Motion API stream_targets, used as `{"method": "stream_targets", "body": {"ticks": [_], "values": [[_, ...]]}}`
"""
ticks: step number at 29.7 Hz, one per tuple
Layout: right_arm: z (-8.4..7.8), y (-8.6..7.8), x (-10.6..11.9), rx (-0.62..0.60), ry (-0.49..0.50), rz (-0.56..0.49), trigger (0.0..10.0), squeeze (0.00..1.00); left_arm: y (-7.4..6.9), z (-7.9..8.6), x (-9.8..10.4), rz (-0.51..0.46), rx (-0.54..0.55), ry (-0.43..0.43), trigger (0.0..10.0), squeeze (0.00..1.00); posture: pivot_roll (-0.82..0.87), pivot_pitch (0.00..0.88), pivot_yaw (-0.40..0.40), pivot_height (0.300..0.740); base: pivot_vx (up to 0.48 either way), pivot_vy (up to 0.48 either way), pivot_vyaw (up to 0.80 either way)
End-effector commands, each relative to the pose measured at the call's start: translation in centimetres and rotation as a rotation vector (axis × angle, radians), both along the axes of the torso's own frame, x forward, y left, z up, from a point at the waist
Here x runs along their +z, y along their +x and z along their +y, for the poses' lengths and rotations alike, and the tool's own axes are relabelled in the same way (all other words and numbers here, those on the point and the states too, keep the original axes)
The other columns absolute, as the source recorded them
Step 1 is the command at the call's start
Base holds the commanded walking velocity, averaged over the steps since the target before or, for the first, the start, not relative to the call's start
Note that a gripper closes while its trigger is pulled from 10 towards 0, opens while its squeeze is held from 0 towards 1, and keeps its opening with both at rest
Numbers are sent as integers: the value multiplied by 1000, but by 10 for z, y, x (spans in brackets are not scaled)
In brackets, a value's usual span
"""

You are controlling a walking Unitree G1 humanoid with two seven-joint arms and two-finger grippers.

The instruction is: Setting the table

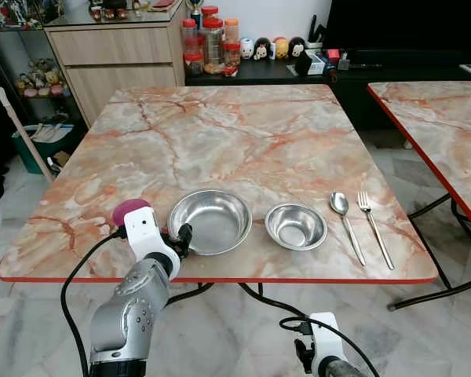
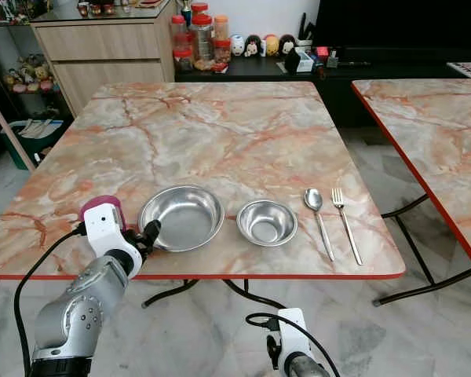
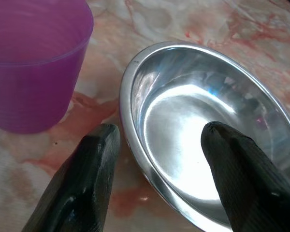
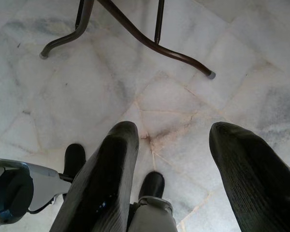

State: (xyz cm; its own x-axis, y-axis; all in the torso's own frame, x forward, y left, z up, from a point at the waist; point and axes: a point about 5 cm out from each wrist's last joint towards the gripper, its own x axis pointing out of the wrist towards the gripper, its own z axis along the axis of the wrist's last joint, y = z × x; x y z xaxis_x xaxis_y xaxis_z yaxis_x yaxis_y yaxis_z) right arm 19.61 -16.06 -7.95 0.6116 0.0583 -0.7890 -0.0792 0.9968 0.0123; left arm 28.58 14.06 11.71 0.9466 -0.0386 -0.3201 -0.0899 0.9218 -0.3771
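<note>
Left end effector (image 3: 157,140): fingers wide, straddling large bowl (image 1: 210,221) rim
Purple cup (image 3: 34,63): beside bowl
Right end effector (image 4: 176,145): open, over floor (image 4: 63,82)

Left arm (image 1: 133,310): silver-grey metal shell, rounded joint housing with small dark screw holes, lower left of the head view. White blocky wrist module (image 1: 145,229) above it, black fittings at its tip. Black cable (image 1: 74,275) looped from the wrist down along the arm. Left gripper (image 3: 157,150) had two long black fingers (image 3: 84,186), matte, finely ribbed. Right arm (image 1: 326,345), bottom centre: white wrist piece, black curled cable. Right gripper (image 4: 176,145) fingers black, same ribbed texture.
</note>
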Motion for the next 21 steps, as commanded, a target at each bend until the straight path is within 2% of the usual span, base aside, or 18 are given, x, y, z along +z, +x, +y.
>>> {"method": "stream_targets", "body": {"ticks": [1,10,14,21], "values": [[-2,0,0,-13,1,2,10000,0,2,0,0,-1,4,6,10000,0,55,0,27,732,0,0,0],[-2,0,0,-12,-1,3,10000,0,5,-4,-5,16,7,21,10000,0,51,0,27,732,0,0,0],[-2,0,0,-9,-2,1,10000,0,7,1,-9,26,30,63,10000,0,47,0,26,732,0,0,0],[-3,-1,0,-9,-4,3,10000,0,9,3,-10,30,52,81,10000,0,47,0,26,732,0,0,0]]}}
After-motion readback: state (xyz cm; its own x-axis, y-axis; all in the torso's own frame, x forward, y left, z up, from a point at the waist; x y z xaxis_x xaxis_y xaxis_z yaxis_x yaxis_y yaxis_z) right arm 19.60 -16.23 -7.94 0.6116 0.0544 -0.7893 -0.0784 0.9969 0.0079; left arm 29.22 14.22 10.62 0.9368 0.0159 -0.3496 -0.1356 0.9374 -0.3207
